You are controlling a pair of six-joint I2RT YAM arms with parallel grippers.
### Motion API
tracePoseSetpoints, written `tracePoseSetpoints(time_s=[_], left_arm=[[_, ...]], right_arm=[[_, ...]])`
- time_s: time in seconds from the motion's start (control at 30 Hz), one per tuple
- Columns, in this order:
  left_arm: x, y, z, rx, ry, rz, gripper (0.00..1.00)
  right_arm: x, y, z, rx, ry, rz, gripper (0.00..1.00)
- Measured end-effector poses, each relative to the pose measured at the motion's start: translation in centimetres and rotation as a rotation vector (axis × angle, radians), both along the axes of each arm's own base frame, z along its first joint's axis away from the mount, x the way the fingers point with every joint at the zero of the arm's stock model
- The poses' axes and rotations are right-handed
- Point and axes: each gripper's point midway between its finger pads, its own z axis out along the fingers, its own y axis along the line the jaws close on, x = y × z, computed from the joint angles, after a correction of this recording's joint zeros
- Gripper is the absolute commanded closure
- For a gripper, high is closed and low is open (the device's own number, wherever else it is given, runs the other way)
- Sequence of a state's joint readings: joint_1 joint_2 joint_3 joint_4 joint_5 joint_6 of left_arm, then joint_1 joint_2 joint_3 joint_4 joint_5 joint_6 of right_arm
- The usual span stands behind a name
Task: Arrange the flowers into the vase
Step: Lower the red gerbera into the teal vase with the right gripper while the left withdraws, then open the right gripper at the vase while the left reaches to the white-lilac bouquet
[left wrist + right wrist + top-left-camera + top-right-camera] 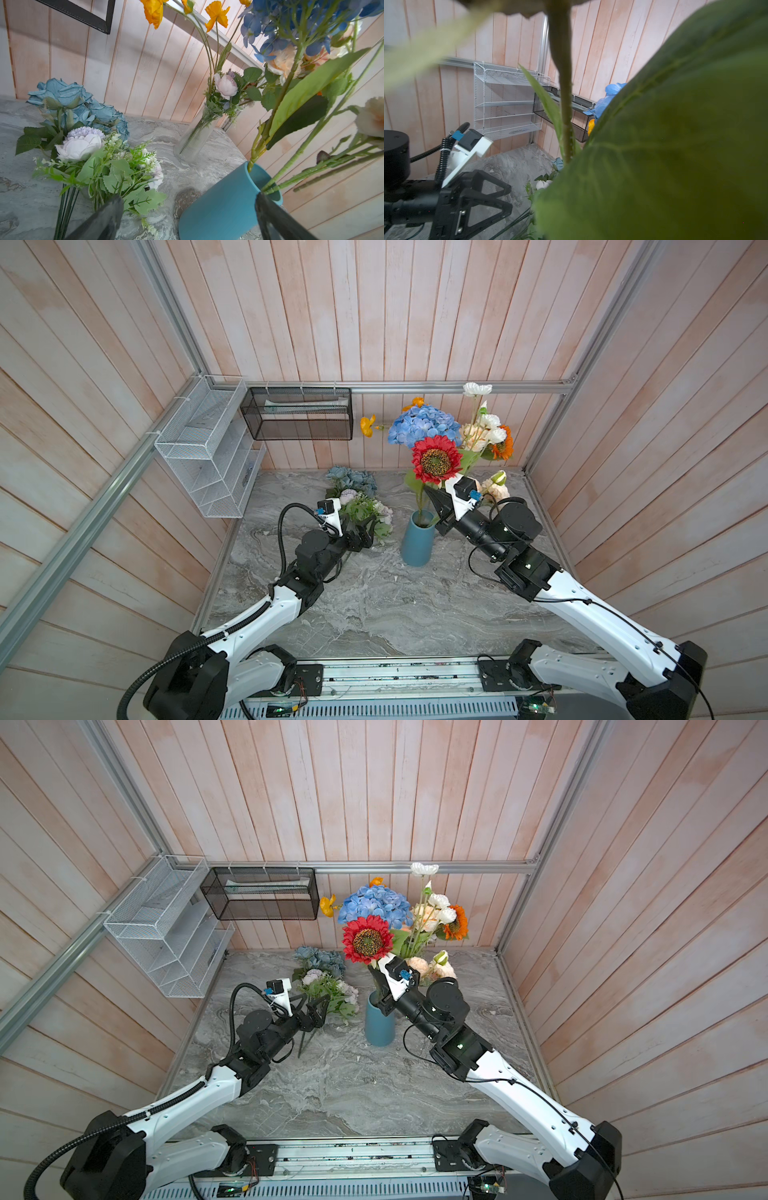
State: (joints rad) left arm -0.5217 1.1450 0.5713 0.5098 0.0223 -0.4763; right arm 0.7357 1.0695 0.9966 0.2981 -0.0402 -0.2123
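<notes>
Left claw (pixel 312 1004) wide, right claw (pixel 374 974) pinches the red sunflower's (pixel 368 940) likely light, wiry stem, best held low

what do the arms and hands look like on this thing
Both arms have white shells with black joints. The left arm carries a ribbed black cable conduit; the right arm a thin black cable. The left hand has black triangular open-frame fingers.
</notes>
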Motion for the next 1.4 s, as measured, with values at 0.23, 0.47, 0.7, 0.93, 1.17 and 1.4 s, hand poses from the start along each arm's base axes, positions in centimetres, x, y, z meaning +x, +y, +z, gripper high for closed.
tracePoseSetpoints(time_s=[0.23, 0.47, 0.7, 0.93, 1.17, 1.4], left_arm=[[0.1, 0.0, 0.3, -0.018, 0.004, 0.004, 0.00], [0.2, 0.1, 0.3, -0.025, 0.008, 0.007, 0.00], [0.3, 0.2, 0.0, -0.028, 0.018, 0.009, 0.00], [0.3, 0.1, 0.1, -0.037, 0.023, 0.010, 0.00], [0.3, 0.1, 0.1, -0.039, 0.024, 0.010, 0.00], [0.3, 0.1, 0.1, -0.044, 0.027, 0.010, 0.00]], right_arm=[[2.4, -1.0, -0.6, -0.016, -0.013, -0.086, 1.00], [3.7, -1.5, -2.6, 0.000, 0.022, -0.108, 1.00], [4.2, -0.7, -5.4, 0.004, 0.096, -0.081, 1.00], [4.5, -0.5, -8.9, -0.016, 0.177, -0.081, 1.00], [4.4, -0.8, -11.5, 0.000, 0.244, -0.084, 1.00], [4.4, -1.1, -12.2, 0.066, 0.283, -0.084, 0.95]])
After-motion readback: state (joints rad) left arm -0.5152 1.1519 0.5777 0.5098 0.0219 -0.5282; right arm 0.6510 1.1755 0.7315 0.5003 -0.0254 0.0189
